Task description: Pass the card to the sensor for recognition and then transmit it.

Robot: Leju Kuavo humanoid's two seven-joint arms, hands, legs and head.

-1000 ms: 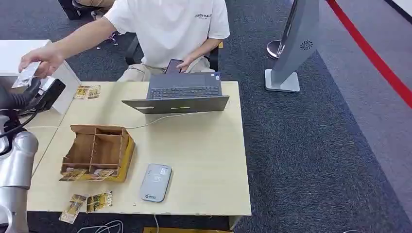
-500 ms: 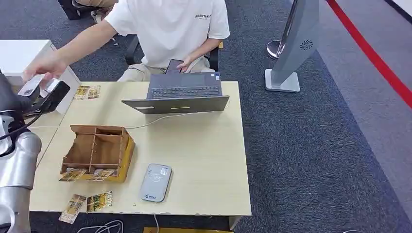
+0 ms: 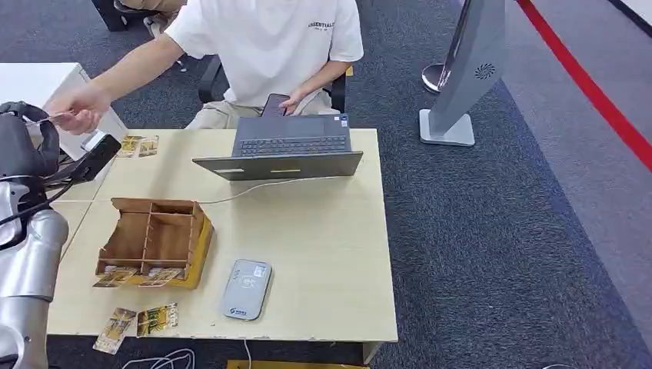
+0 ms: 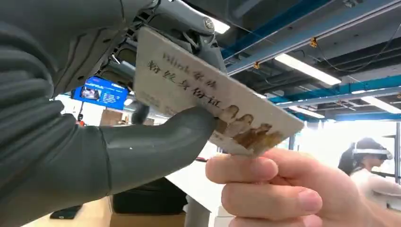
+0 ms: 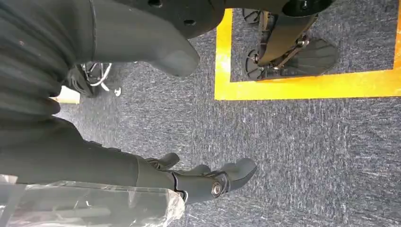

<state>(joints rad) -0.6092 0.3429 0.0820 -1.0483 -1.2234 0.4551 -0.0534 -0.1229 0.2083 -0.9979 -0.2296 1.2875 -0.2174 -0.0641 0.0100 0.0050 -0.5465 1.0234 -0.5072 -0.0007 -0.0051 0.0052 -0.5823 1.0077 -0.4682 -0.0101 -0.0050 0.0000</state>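
Note:
My left hand (image 3: 21,144) is raised at the table's far left corner and holds a pale printed card (image 3: 48,119). In the left wrist view the thumb (image 4: 156,142) presses the card (image 4: 208,104) against the fingers behind it. A seated person's hand (image 3: 77,106) pinches the card's free end (image 4: 274,189). The grey-white card sensor (image 3: 247,289) lies flat near the table's front edge, far from the card. My right hand (image 5: 208,179) hangs over the carpet with its fingers apart and nothing in it.
A wooden compartment box (image 3: 154,238) stands left of the sensor, with loose cards (image 3: 138,319) at the front edge and others (image 3: 138,144) at the back left. An open laptop (image 3: 288,150) sits before the person. A white table (image 3: 38,81) adjoins on the left.
My left hand has lowered and closed on the card in the person's hand. That hand already held the card and still pinches the card's end.

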